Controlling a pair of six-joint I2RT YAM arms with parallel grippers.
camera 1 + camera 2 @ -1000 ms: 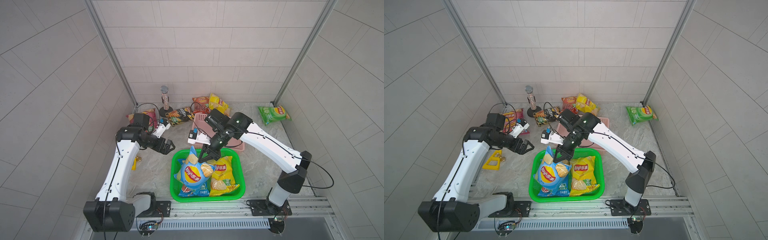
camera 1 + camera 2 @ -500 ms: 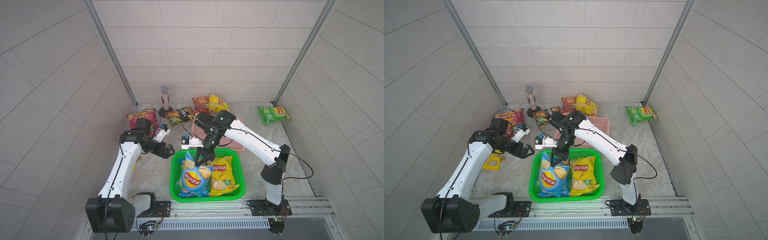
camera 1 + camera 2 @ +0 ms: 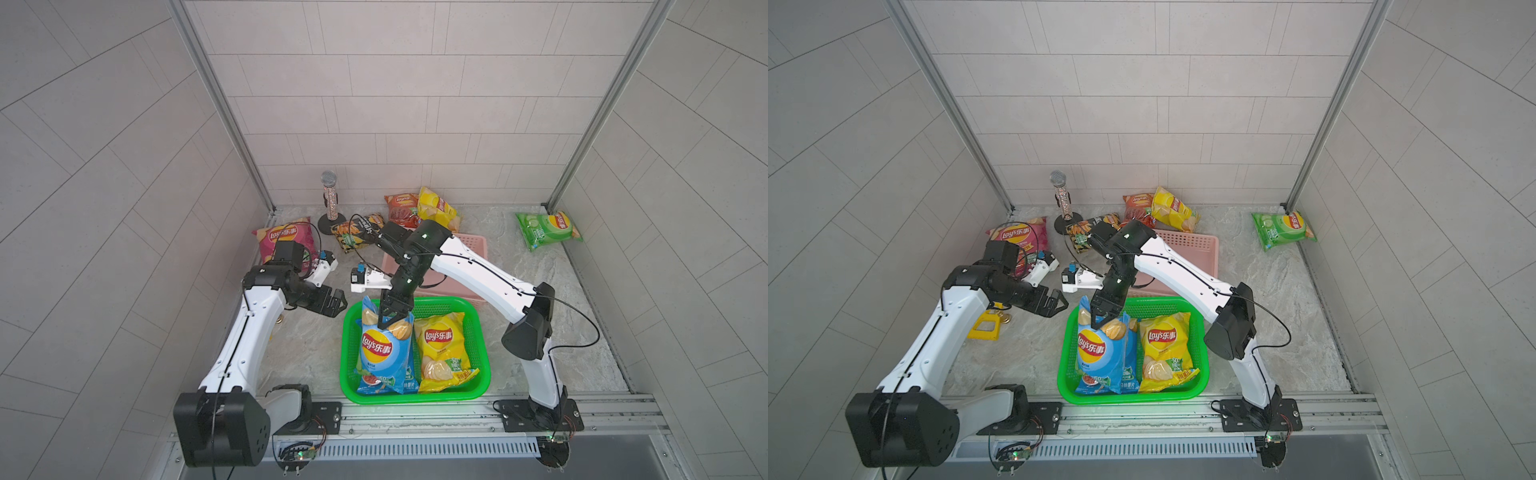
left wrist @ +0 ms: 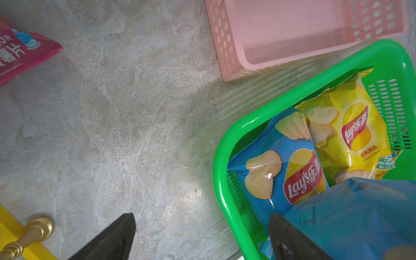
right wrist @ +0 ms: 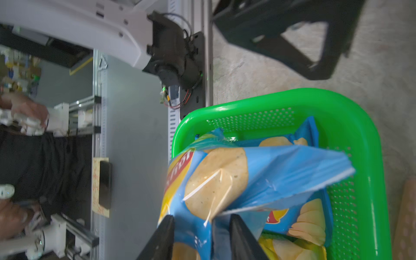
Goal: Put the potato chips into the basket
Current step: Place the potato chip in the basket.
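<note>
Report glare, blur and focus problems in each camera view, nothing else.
Both top views: evenly lit and sharp; the green basket throws a green tint onto the rail. Left wrist view: table crisp, white glare streak on the lying blue bag, the nearer blue bag out of focus. Right wrist view: nearer blue bag slightly blurred, glare streaks on it.

Both top views are mounted high at the front, above the arm bases. They angle steeply down and cover the whole marbled grey table up to the tiled back wall. Left wrist camera: close, facing straight down past the left pincer onto table and green plastic mesh basket. Right wrist camera: very close over that basket, facing the aluminium front rail. All four views share the basket.
</note>
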